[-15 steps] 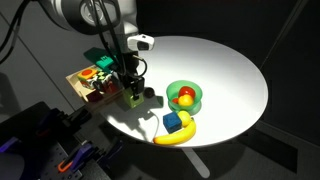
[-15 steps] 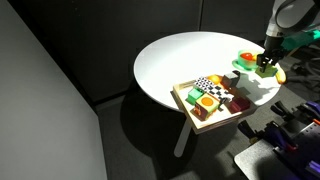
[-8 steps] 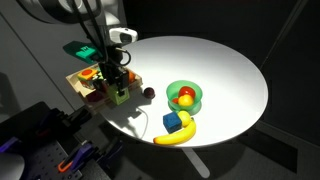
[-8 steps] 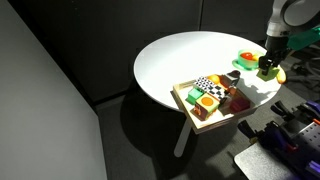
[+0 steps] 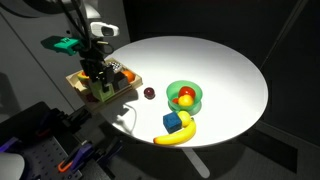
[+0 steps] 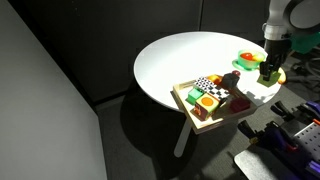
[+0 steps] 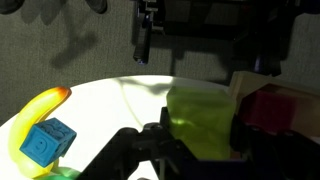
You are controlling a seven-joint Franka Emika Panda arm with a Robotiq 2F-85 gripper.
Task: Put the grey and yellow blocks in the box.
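Clamping yellow block [image 7: 200,122], jaws half open (beside box [image 6: 184,103])

I count one wooden box [image 6: 183,106], one green bowl [image 5: 199,98], one banana [image 5: 178,137], one blue block [image 5: 174,122], one yellow-green block [image 7: 200,122] and one small dark ball [image 5: 149,93], on one round table [image 5: 215,60].
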